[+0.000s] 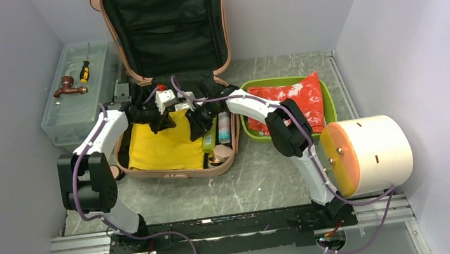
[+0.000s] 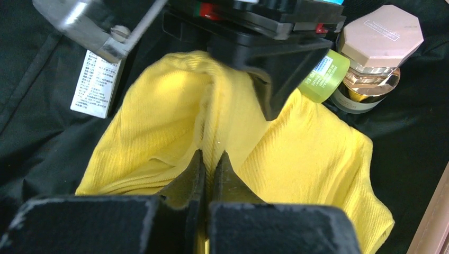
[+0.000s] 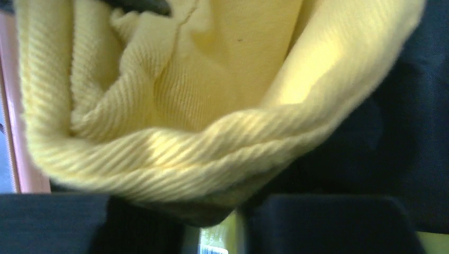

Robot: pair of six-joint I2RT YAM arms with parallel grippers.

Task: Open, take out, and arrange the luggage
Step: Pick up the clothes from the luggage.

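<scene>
Luggage (image 1: 176, 169) lies open right under both grippers, lid standing up beyond them; the step looks like lifting the cloth (image 2: 317, 159) out. Left gripper (image 2: 209, 159) is pinched tight on a raised fold of it. Right gripper (image 3: 233, 219) faces it from just beyond, cloth edge bulging over its fingers with a gap between them, so can't tell if it has clamped. Best: get a full bite with the right, then raise both together and level, clear of the bottles (image 2: 370, 58) just beside the right gripper.
</scene>
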